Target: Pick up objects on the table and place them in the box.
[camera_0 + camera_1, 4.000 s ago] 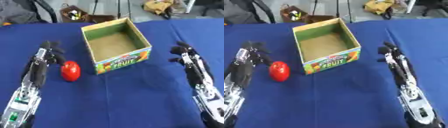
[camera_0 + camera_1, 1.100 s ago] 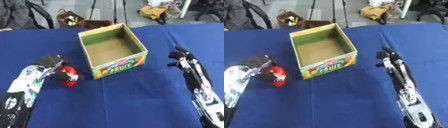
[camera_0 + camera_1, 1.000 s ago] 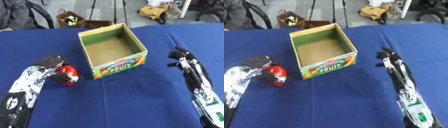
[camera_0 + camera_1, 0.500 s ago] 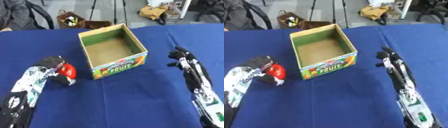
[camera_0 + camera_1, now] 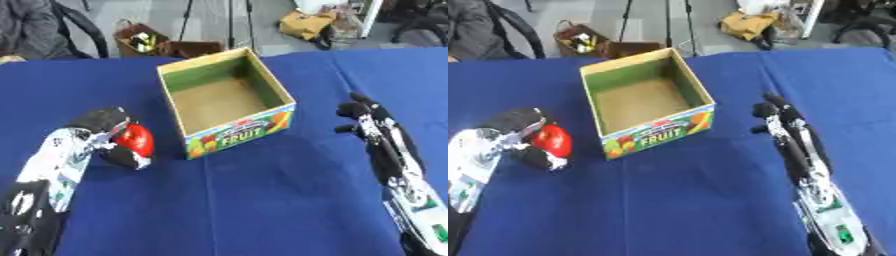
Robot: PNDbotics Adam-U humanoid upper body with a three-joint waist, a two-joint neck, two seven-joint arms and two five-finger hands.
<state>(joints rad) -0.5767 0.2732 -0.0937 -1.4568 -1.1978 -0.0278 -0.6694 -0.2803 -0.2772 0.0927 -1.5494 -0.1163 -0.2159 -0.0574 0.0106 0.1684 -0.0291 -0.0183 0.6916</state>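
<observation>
A red round fruit (image 5: pixel 136 140) sits in my left hand (image 5: pixel 107 131), whose fingers and thumb curl round it just left of the box. The open cardboard box (image 5: pixel 226 102), with a green inner wall and "FRUIT" printed on its front, stands at the table's middle and holds nothing that I can see. My right hand (image 5: pixel 366 111) hovers open to the right of the box, fingers loosely bent and pointing away from me, with nothing in it.
A blue cloth (image 5: pixel 262 210) covers the table. Beyond the far edge are a chair (image 5: pixel 74 25), bags (image 5: pixel 144 42) on the floor and stand legs. A seated person shows at the top left corner.
My left hand has closed round the red fruit and moved it slightly up. The right hand has stayed in place.
</observation>
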